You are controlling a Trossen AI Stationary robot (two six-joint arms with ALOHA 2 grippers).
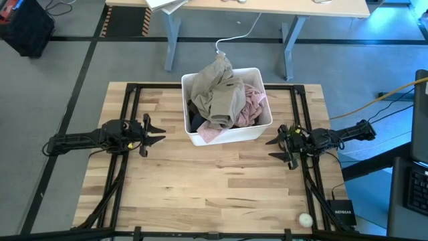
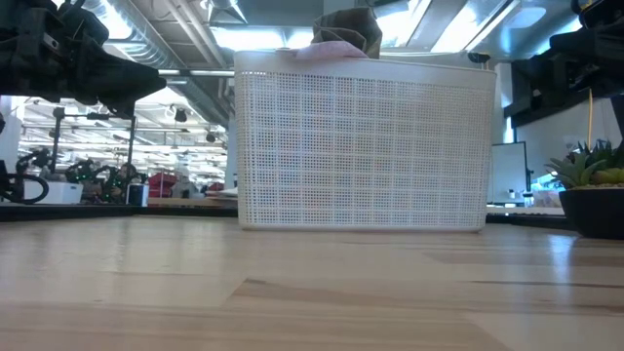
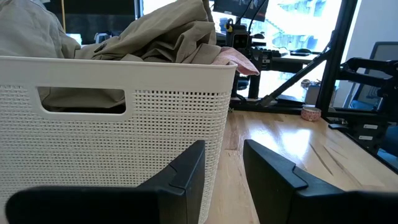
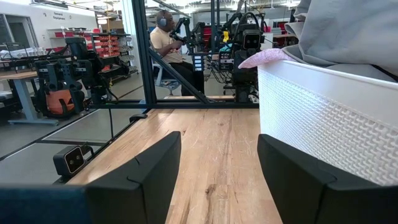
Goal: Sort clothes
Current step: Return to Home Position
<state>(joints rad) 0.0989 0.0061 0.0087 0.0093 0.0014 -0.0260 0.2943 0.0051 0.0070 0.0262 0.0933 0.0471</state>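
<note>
Parted and holding nothing, left gripper (image 1: pixel 157 131) and right gripper (image 1: pixel 275 147), fingers apart, flanking white perforated bin (image 1: pixel 227 134) on bench (image 1: pixel 214 194). Heaped in bin: khaki garment (image 1: pixel 217 94) over pink garment (image 1: pixel 251 104). Small white-topped tub (image 1: pixel 305 219) near bench corner.

White lettering marks the small black box (image 1: pixel 343 214) near the table's (image 1: pixel 221 181) right front corner, reading NETGEAR.
</note>
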